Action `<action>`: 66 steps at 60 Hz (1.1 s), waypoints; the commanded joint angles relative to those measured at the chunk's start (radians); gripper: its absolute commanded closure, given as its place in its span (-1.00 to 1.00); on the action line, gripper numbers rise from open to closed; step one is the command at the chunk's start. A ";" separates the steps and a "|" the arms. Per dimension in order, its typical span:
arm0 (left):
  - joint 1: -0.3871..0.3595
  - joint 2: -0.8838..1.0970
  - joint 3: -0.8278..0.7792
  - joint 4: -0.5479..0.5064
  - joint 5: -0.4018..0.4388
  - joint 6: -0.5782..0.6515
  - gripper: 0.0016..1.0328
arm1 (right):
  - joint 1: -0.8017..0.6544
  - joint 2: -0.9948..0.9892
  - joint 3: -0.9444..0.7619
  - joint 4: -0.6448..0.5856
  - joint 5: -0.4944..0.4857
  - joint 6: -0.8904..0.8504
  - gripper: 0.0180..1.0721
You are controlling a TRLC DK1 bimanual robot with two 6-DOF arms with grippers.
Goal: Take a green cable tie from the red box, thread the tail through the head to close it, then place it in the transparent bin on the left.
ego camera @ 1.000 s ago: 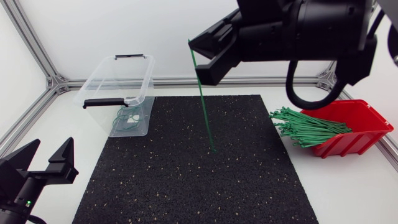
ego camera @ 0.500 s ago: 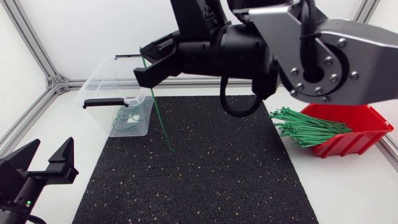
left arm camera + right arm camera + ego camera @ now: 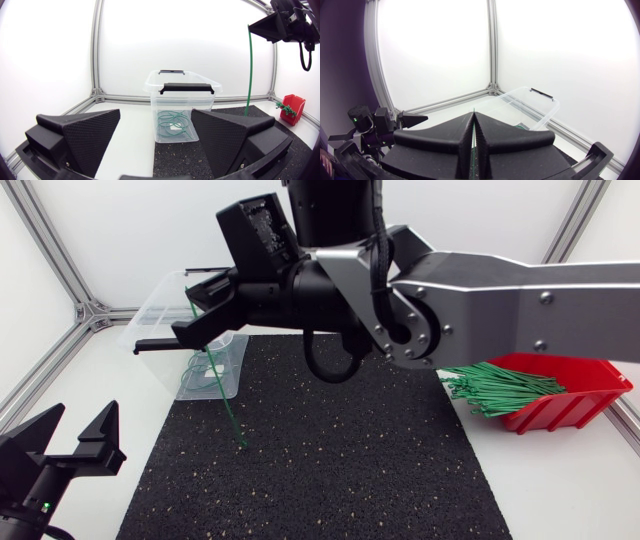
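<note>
Green cable tie (image 3: 225, 392): clamped near its upper end in my right gripper (image 3: 195, 315). It hangs almost straight down as a single unthreaded strand. A short stub shows above the fingers, and the long tail runs down past the front right corner of the transparent bin (image 3: 150, 310). The lower tip is over the black mat (image 3: 330, 460), just in front of the bin; I cannot tell whether it touches.

Right gripper: in the right wrist view both fingers are pressed together, with the thin green strip pinched in the seam between them.

Right arm (image 3: 500, 290): enters from the right edge and stretches well past the middle of the table. The wrist is high over the mat's back edge and the gripper is beside the bin's near right rim.

Left gripper (image 3: 80, 425): low at the front left corner, off the mat. The fingers are spread wide with nothing between them. It faces the bin, well apart from both bin and tie.

Transparent bin: back left, partly on the mat, black handles at the rim. Looped ties (image 3: 205, 370) lie on its floor.

Red box (image 3: 590, 380): at the right edge. A bundle of green ties (image 3: 490, 385) spills over its front lip toward the mat.
</note>
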 commanded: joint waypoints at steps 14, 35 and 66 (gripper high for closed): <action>-0.003 -0.008 -0.039 -0.024 0.010 -0.013 -0.92 | -0.094 -0.091 -0.217 0.037 -0.063 0.025 0.83; -0.003 -0.008 -0.039 -0.025 0.010 -0.013 -0.92 | -0.226 -0.329 -0.384 -0.074 -0.086 -0.045 0.83; -0.006 -0.008 -0.038 -0.029 0.020 -0.013 -0.92 | -0.435 -0.407 -0.559 -0.150 -0.227 -0.162 0.84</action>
